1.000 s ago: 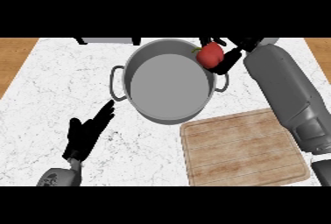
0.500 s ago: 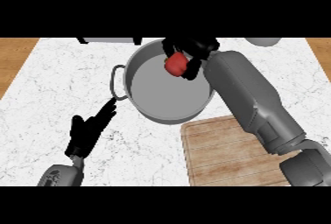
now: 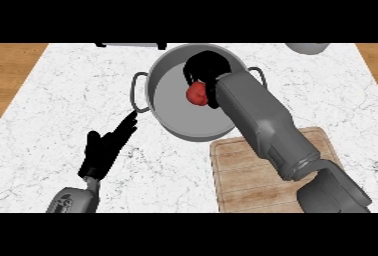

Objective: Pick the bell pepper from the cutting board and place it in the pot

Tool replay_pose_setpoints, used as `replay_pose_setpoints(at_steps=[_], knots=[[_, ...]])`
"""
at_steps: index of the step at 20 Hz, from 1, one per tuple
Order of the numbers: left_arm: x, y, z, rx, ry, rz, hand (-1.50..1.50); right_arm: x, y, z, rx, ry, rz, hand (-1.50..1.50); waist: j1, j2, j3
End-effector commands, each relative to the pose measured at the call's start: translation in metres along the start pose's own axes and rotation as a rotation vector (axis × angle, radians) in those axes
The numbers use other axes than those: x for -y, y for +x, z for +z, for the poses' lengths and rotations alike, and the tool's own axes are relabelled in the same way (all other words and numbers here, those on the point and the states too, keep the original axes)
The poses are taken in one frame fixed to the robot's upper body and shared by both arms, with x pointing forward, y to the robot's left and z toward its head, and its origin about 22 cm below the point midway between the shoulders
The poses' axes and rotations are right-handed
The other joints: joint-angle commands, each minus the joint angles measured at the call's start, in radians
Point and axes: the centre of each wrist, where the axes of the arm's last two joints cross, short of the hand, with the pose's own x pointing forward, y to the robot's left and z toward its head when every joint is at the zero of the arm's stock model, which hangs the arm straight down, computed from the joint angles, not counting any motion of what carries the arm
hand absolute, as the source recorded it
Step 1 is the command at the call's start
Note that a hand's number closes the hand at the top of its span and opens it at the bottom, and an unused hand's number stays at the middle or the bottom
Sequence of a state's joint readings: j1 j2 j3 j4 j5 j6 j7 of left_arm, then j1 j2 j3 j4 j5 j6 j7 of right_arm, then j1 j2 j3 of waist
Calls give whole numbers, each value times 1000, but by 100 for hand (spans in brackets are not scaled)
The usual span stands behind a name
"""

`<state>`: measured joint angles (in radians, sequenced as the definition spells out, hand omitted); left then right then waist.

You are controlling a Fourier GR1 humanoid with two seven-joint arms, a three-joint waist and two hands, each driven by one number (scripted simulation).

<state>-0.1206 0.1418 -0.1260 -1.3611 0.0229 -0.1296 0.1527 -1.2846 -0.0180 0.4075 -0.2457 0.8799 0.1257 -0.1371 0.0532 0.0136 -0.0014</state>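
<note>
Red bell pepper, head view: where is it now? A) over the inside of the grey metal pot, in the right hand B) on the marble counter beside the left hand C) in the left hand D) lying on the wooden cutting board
A: the red bell pepper shows against the inside of the grey metal pot, with the black right hand curled round it; the wooden cutting board is bare.

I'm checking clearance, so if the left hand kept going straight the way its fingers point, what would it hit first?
The left hand points up and to the right, with a fingertip close to the pot. It would likely meet the pot's near handle or wall first, though its height above the counter is unclear.
</note>
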Motion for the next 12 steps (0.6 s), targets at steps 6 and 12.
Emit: replay_pose_setpoints(at_steps=[6, 12], knots=[[3, 11, -19, -14, 1, -2, 0, -21, 0, 1, 103, -39, -298, -150, 2, 8, 2], [6, 0, -11, 7, -25, -15, 0, 1, -6, 8, 213, -324, -743, -150, 23, 2, 3]])
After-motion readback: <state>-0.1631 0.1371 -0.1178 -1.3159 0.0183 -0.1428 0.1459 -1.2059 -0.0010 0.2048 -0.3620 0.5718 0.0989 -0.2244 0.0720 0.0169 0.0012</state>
